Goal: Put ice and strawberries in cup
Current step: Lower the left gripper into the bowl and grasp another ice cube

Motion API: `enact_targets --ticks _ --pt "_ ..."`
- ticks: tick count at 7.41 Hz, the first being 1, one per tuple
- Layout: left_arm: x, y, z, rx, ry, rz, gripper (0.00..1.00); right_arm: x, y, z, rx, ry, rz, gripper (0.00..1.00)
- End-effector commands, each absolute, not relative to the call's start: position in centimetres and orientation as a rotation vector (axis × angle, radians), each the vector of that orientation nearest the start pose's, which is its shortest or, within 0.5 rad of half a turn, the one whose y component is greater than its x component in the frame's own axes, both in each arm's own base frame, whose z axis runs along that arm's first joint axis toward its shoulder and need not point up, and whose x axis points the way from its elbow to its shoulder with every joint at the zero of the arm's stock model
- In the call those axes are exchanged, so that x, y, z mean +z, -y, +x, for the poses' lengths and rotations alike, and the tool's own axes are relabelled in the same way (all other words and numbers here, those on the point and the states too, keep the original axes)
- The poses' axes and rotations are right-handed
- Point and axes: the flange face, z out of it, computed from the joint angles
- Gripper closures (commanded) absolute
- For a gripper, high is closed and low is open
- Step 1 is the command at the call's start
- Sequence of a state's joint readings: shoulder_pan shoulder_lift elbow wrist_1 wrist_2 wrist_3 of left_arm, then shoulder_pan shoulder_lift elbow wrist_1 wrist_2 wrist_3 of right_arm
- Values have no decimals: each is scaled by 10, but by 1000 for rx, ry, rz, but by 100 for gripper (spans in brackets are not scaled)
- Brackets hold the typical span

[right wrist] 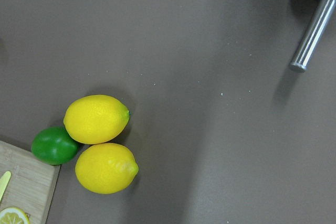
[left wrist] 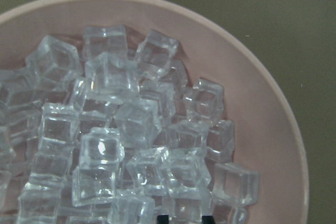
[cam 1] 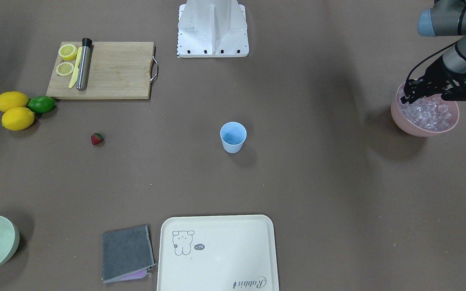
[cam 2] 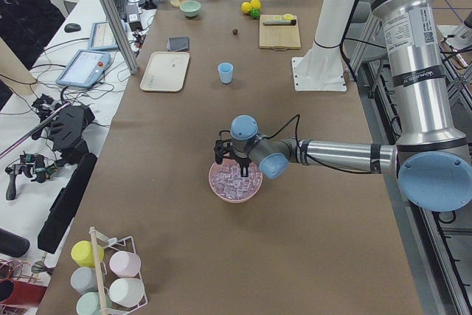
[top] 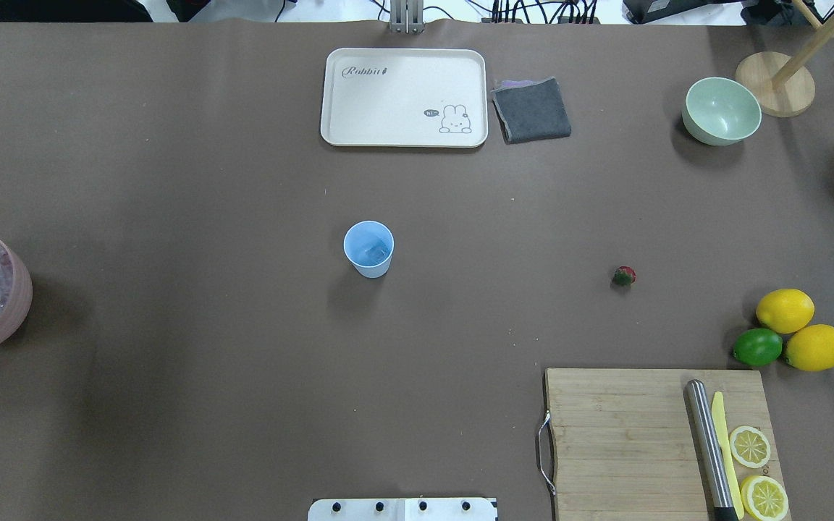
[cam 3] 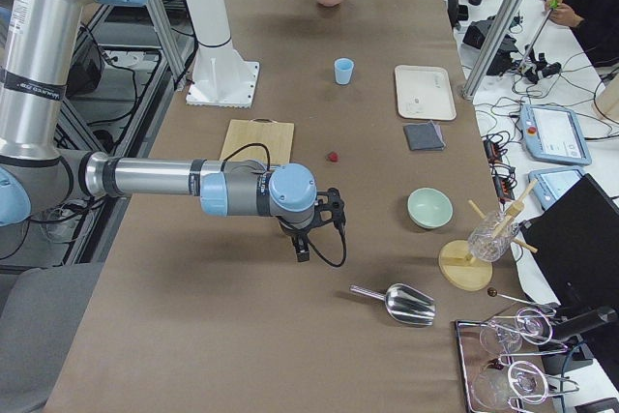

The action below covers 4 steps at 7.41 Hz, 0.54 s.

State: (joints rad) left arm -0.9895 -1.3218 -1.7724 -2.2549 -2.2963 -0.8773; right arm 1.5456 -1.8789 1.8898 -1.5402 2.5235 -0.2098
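Observation:
The light-blue cup (cam 1: 233, 137) (top: 368, 250) stands upright mid-table, with what looks like a clear cube inside it. A small red strawberry (cam 1: 97, 138) (top: 624, 276) lies alone on the brown mat toward the robot's right. The ice (left wrist: 136, 124) (cam 1: 429, 115) fills a pink bowl (cam 1: 419, 128) (left wrist: 273, 119) at the far left end. My left gripper (cam 1: 419, 95) (left wrist: 185, 217) hovers just over that pile, fingertips closed, most likely on an ice cube. My right gripper (cam 3: 308, 244) shows only in the exterior right view, low over the mat near the lemons; it is open.
A wooden cutting board (cam 1: 111, 70) carries lemon slices, a yellow knife and a steel rod. Beside it lie two lemons (right wrist: 100, 119) and a lime (right wrist: 52, 145). A cream tray (top: 402, 98), grey cloth (top: 531, 108), pale green bowl (top: 721, 112) and metal scoop (cam 3: 406, 305) line the far side.

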Motion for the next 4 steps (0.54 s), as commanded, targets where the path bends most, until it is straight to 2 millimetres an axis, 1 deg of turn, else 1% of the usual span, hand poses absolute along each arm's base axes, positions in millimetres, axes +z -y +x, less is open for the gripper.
enact_targets --ticks 1,2,3,4 --pt "577 381 162 -30 -985 -29 100 615 362 43 -236 949 124 0" --pt "578 382 159 -7 -985 -13 100 614 358 43 -236 949 124 0" --pt "577 384 153 9 -984 4 100 613 358 43 -236 949 125 0" --pt "571 388 140 17 -1000 22 100 613 358 43 -236 949 125 0"
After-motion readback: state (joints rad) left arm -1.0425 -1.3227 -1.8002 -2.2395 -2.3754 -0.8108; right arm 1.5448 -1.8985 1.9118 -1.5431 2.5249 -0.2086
